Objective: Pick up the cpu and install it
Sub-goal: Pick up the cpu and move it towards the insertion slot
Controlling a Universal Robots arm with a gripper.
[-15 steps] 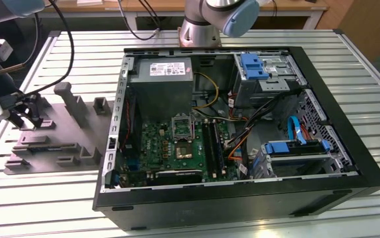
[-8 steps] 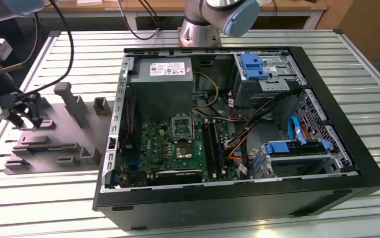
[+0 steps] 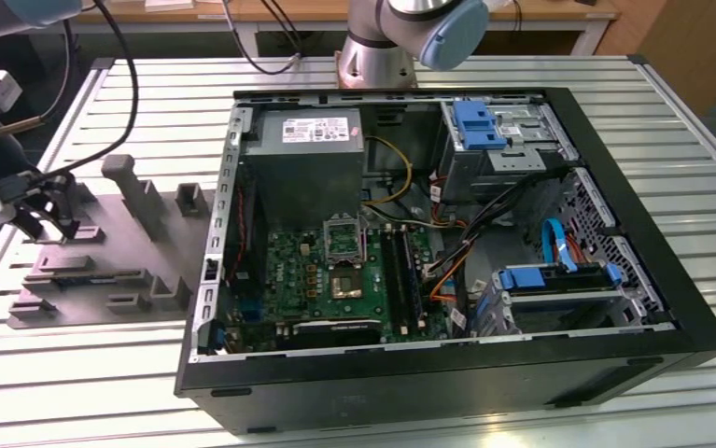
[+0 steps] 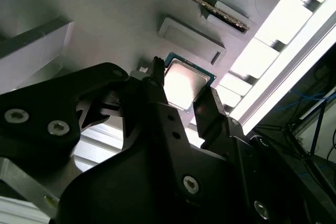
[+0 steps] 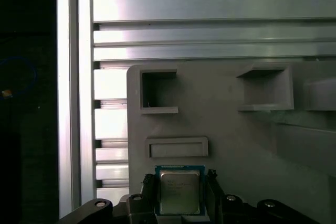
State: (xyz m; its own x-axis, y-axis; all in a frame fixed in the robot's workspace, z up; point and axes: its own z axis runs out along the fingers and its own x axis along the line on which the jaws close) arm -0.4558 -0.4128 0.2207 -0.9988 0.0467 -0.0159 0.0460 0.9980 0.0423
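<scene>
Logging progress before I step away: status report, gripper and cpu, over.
Gripper at the grey fixture, holding the cpu. Cpu metal top showing. Nothing lying on it.

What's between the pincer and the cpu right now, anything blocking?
Nothing visible. The pincer holds the cpu between its fingers, at the grey fixture. In both wrist views, no part or cable comes between them.

A robotics lab: an opened computer case (image 3: 457, 387) (side panel off) on a slatted aluminium surface (image 3: 694, 140) with a robot arm (image 3: 383, 47).
</scene>
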